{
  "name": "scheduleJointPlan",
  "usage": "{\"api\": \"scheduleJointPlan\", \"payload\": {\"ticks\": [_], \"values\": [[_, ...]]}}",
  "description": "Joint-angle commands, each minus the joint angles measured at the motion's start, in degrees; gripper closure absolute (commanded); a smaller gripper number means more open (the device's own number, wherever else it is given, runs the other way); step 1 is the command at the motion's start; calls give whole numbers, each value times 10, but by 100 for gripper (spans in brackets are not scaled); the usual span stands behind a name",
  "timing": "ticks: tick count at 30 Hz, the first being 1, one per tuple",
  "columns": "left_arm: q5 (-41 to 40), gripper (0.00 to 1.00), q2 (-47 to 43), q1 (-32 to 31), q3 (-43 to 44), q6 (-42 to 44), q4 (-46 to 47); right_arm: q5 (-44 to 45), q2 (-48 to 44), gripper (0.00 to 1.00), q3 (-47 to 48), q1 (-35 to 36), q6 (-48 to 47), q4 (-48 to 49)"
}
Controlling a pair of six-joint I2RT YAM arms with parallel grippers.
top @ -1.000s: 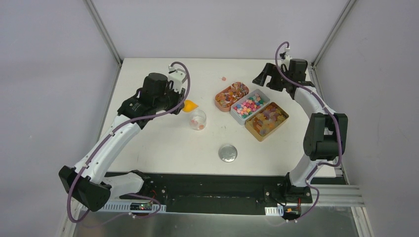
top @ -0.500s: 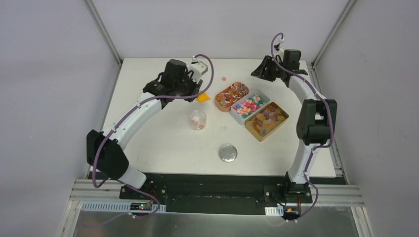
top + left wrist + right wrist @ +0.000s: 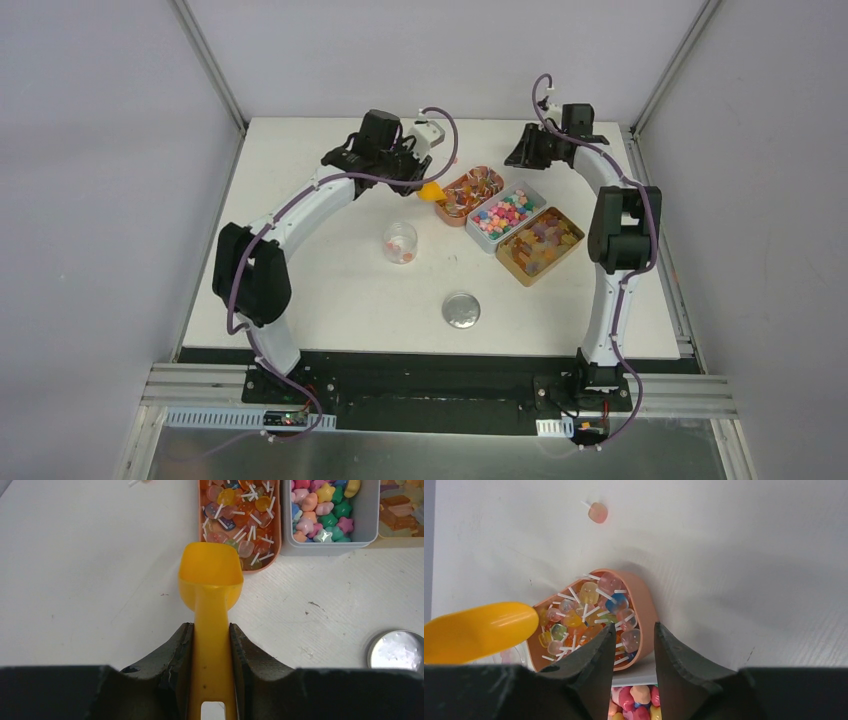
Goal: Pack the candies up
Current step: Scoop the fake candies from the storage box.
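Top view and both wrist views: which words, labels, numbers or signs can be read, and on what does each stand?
None can be read. The orange scoop, the round lid, the clear cup and the candy trays show no print.
Any marking on the small board by the left base is too small to read.

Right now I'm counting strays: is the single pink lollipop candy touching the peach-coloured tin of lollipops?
Apart. The right wrist view shows bare white table between the single pink lollipop candy and the peach-coloured tin.
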Motion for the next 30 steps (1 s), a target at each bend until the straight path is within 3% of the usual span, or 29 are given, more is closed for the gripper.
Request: {"api": "scheduleJointPlan", "payload": {"ticks": [1,21,30], "values": [[27,100,25,8,46,17,28,-19,-3,64,41,3,-53,-12],[82,100,86,8,57,52,47,-72,60,64,73,8,-103,-40],[112,100,75,8,4,61,149,-72,91,68,83,14,-101,-53]]}}
